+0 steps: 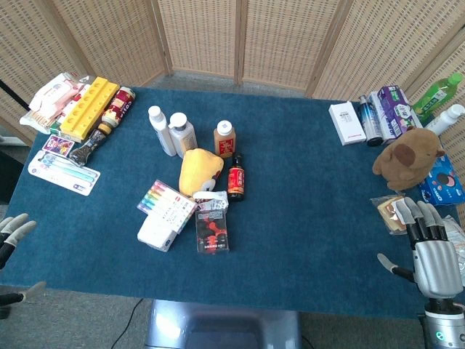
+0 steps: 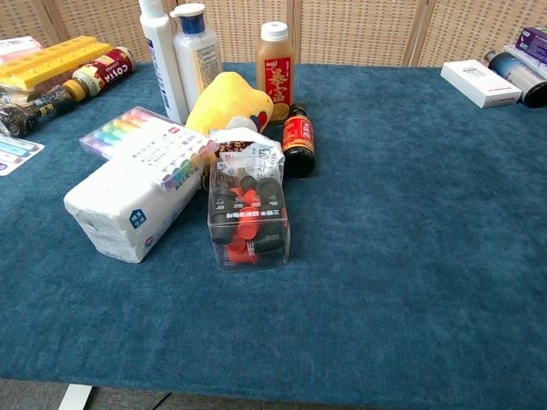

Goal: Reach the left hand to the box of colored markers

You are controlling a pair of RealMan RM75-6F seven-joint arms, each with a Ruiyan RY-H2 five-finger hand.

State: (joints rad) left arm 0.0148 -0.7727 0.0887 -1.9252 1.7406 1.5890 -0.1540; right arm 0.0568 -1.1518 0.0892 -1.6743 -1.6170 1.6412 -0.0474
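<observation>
So the box of colored markers (image 1: 168,203) sits a bit left of the counter (image 1: 305,218) middle, leaning on a white tissue pack (image 1: 156,234), long axis running diagonally from near-right to far-left. The left hand (image 1: 13,231) is way off at the left edge, fingers loose and spread, holding nothing, so the box lies to its right and slightly further in. It's mostly cut off by the frame. The right hand (image 1: 429,251) is much further away, also empty and spread.

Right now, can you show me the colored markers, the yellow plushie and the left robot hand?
box of colored markers (image 1: 168,203): head view, lid middle.
yellow plush toy (image 1: 197,170): head view, body.
left robot hand (image 1: 13,231): head view, fingers.
</observation>
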